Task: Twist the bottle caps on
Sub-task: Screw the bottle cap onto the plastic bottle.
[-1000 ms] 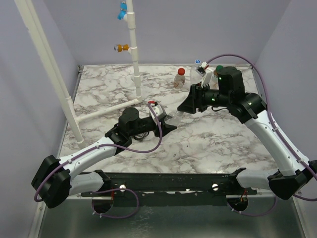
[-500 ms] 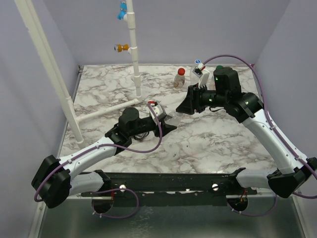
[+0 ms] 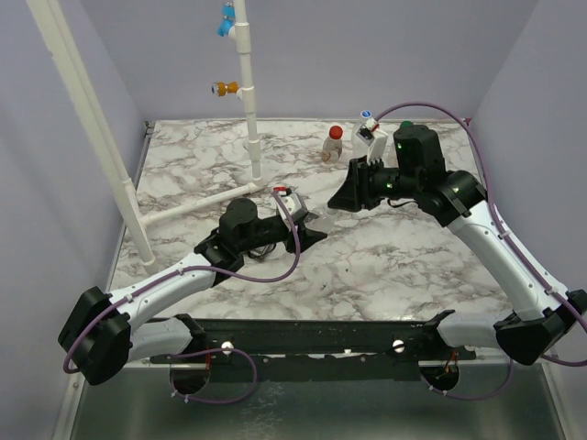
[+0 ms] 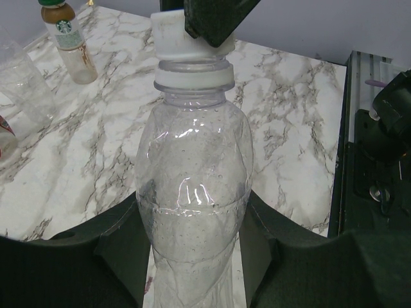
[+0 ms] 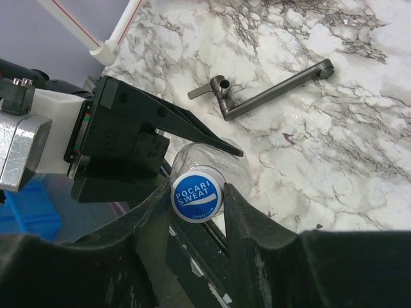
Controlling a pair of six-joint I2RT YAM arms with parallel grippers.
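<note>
The left gripper (image 4: pixel 192 247) clamps the belly of a small clear plastic bottle (image 4: pixel 192 167), holding it over the middle of the marble-patterned table (image 3: pixel 394 266). The right gripper (image 3: pixel 344 196) pinches the round white-and-blue plastic cap (image 5: pixel 196 196) seated on the bottle's neck, one finger pressed against each side.

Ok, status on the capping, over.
Left gripper holds clear bottle. Right gripper, jaws pinching its blue-and-white cap. Nothing in the way.

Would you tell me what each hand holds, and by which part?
The left hand grips the clear bottle around its body; the right hand pinches the white-and-blue cap by its sides atop the neck.
</note>
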